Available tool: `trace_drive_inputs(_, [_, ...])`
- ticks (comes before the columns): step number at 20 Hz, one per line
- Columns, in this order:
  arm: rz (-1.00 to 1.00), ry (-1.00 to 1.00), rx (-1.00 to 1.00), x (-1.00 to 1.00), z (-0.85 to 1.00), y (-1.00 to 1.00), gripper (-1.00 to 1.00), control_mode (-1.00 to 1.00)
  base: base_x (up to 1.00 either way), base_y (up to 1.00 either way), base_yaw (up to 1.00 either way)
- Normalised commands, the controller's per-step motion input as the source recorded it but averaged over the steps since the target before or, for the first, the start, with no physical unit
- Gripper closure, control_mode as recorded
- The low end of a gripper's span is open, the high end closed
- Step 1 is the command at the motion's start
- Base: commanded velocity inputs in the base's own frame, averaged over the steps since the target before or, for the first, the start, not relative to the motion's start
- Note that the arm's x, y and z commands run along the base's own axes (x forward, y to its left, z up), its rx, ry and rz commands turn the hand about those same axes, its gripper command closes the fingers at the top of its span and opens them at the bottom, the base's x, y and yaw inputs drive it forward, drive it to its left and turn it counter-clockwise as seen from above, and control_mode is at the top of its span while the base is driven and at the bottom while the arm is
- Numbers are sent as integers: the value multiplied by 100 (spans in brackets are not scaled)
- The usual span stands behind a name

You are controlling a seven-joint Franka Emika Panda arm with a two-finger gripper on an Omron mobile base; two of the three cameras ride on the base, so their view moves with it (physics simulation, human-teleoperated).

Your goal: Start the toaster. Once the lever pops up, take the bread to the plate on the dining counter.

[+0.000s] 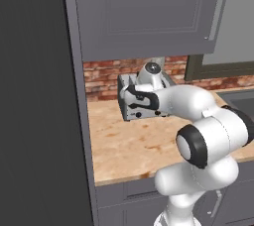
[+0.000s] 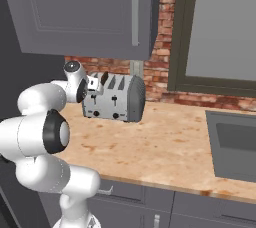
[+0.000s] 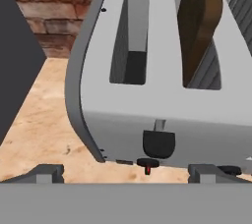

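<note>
With the fingers (image 3: 126, 171) spread wide and empty before the toaster (image 3: 162, 66), I judge the bread (image 3: 198, 19) light, stiff, crumbly: pinch its upstanding flat faces.

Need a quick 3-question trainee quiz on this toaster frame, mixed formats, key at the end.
1. True or false: the bread stands in a slot of the toaster.
2. Is the gripper A) open, B) shut on the bread, or C) shut on a lever?
3. What wall is behind the toaster?

Key: 1 true. 2 A, the fingers stand apart near the black lever. 3 red brick wall.
</note>
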Motion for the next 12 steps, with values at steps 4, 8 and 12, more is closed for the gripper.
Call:
trace_drive_inputs(4, [0, 3, 0, 13, -19, 8, -100, -100, 0, 0, 0])
trace_drive_inputs(8, [0, 5, 0, 16, -12, 19, -100, -100, 0, 0, 0])
trace_drive_inputs(12, [0, 6, 0, 12, -3, 13, -100, -100, 0, 0, 0])
